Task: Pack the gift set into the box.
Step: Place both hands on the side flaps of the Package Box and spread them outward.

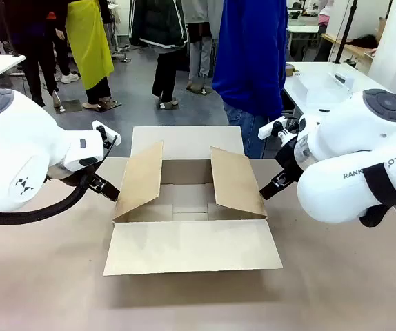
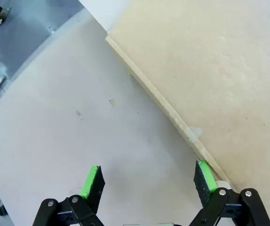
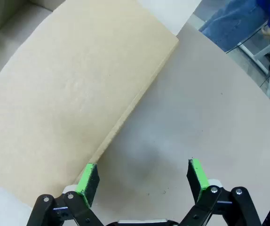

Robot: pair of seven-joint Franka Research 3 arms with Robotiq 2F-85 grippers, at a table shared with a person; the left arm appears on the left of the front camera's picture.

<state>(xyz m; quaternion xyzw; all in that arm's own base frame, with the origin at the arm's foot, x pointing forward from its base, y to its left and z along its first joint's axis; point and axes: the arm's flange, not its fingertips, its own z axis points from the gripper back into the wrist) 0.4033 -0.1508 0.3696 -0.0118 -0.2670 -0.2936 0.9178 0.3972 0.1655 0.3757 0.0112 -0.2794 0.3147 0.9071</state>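
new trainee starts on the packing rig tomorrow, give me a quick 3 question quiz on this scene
1. True or false: the near flap of the box is folded outward, toward the robot's side.
2. How many of the box's flaps stand tilted up? A) none B) two C) four
3. In one word, how do the jaws of the left gripper and the right gripper stand?
Key: 1 true; 2 B, the left and right side flaps; 3 open, with nothing held between them.
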